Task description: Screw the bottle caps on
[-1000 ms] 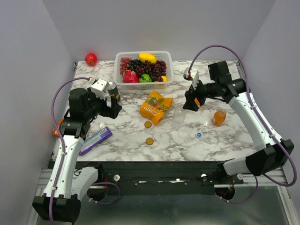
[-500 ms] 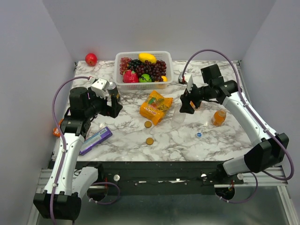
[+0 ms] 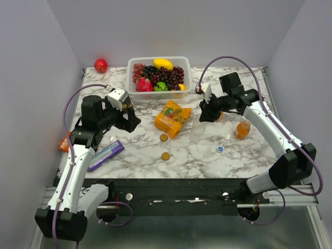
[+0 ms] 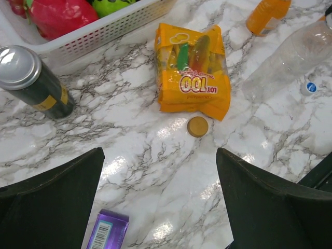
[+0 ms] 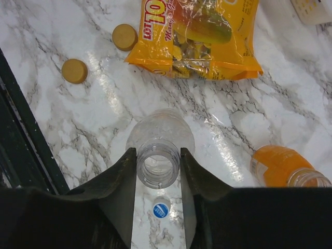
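Left gripper (image 4: 161, 207) hung over the desk (image 3: 207, 150), fingers wide apart, holding nothing. Under it, a dark can (image 4: 33, 80) stood at left. One orange cap (image 4: 197, 126) lay just beside the near edge of the yellow snack bag (image 4: 193, 75). The second orange cap (image 5: 74, 71) lay apart, nearer the desk front. Right gripper (image 5: 158, 158) was clamped on the neck of the clear bottle (image 5: 161, 132), mouth uncapped. The white cap (image 5: 161, 209) lay on the desk near it. The orange bottle (image 5: 280, 166) sat further right, also uncapped.
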